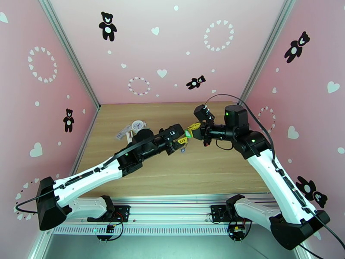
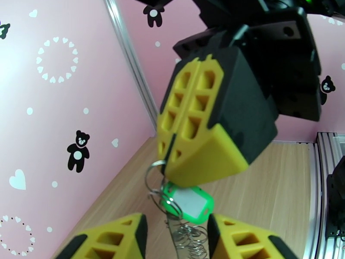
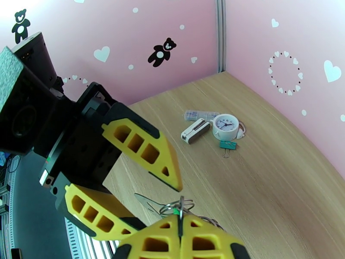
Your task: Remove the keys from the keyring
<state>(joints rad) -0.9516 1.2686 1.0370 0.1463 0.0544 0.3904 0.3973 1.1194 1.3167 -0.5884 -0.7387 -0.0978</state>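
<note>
At the 10 o'clock corner of the table (image 1: 215, 169) a small clock (image 1: 138, 125) is seen lying. Near the centre the left gripper (image 2: 174, 224) is held with its fingers apart, a coil of rings (image 2: 187, 240) hanging between them. At its 2 o'clock the right gripper (image 2: 166, 168) is clamped together on the keyring (image 2: 148, 172), held above the table. A green-tagged key (image 2: 189, 204) is hung from the keyring at 6 o'clock.

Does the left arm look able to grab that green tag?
Probably yes: the green tag hangs free below the ring the right gripper pinches, and the left gripper stands open, fingers either side just below it.
</note>
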